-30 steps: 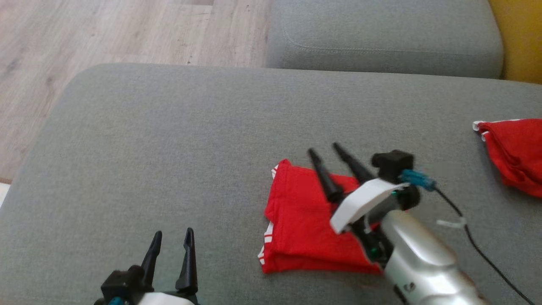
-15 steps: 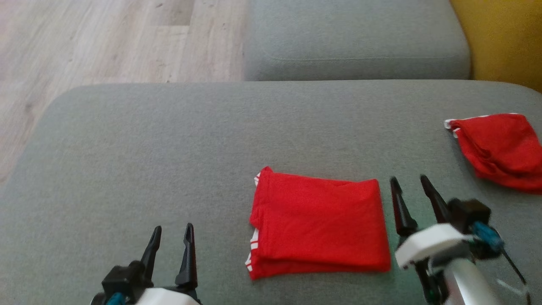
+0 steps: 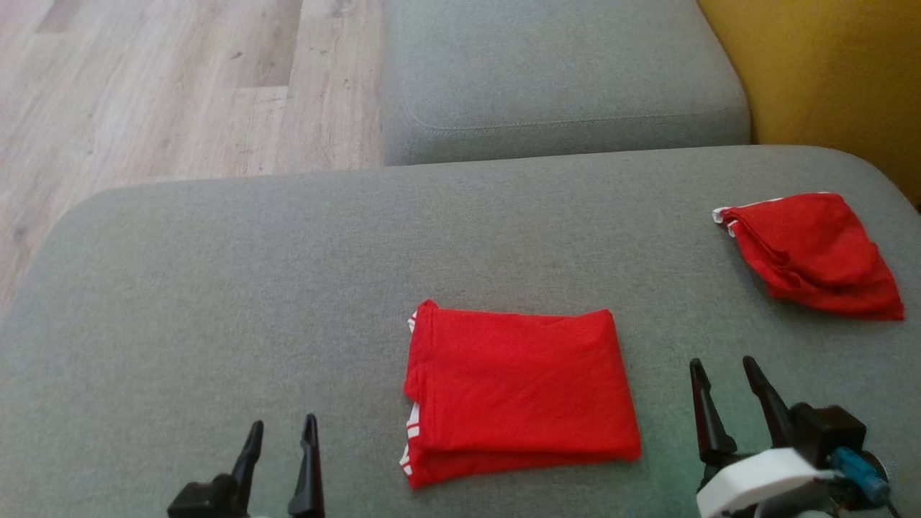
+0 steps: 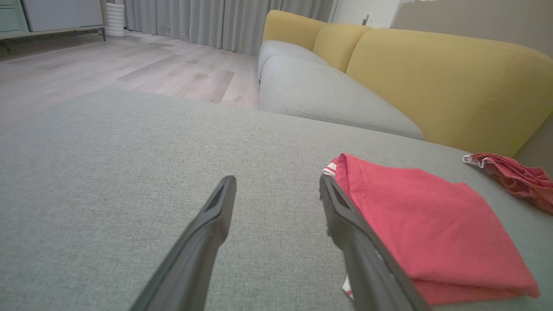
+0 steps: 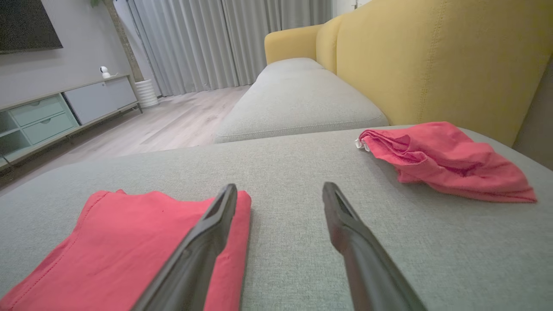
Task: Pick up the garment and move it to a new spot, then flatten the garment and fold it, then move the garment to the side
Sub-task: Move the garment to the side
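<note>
The garment (image 3: 518,392) is red with white trim, folded into a flat rectangle on the grey cushion (image 3: 216,288); it also shows in the left wrist view (image 4: 427,229) and the right wrist view (image 5: 129,242). My right gripper (image 3: 723,363) stands open just right of the fold, holding nothing. At the lower left my left gripper (image 3: 282,426) is open and bare, well left of the garment. In the left wrist view its fingers (image 4: 345,220) sit beside the fold's left edge.
A second red cloth (image 3: 809,252) lies bunched at the cushion's far right. Another grey cushion (image 3: 561,79) and a yellow backrest (image 3: 827,72) lie beyond. Wooden floor (image 3: 144,93) drops off at the left and far edge.
My right gripper has come off the folded garment and drawn back to its right, near the lower edge. The camera has also shifted. The garment lies still.
</note>
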Tool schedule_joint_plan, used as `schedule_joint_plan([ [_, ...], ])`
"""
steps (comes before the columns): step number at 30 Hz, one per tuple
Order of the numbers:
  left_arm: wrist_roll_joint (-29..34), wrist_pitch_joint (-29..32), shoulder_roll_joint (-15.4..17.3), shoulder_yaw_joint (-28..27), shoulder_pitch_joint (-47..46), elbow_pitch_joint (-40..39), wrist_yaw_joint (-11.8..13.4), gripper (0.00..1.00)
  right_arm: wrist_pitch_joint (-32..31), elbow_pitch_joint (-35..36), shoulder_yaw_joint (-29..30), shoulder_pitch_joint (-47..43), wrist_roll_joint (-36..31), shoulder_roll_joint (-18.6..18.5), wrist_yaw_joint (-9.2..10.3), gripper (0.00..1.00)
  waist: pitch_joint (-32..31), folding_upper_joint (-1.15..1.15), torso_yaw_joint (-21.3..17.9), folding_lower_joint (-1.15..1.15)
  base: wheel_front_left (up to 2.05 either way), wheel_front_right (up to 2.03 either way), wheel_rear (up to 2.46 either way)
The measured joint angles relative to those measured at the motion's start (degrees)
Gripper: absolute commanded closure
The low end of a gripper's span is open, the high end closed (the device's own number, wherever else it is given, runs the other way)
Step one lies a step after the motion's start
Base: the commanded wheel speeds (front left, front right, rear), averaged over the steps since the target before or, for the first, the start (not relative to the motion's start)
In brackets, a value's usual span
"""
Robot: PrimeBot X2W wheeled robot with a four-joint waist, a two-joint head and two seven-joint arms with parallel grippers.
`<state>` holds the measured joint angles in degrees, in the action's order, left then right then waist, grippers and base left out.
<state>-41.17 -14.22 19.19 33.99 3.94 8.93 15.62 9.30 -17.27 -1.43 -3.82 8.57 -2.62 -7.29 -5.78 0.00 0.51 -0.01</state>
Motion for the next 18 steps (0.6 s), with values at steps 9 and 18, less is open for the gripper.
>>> schedule_joint_plan([
  [9,1.3,-0.1,-0.2,-1.1,0.2,0.2,-0.3,0.0,-0.5,0.9,-0.7,-0.6,1.0,0.0,0.0,0.0,-0.1,0.0,-0.1,0.0,0.0,0.0,0.0],
  [18,1.9,-0.1,-0.5,-2.3,0.9,0.4,-0.5,0.0,-1.1,1.2,-0.7,-0.6,0.9,0.0,0.0,0.0,0.0,0.0,0.6,0.0,0.0,0.0,0.0],
])
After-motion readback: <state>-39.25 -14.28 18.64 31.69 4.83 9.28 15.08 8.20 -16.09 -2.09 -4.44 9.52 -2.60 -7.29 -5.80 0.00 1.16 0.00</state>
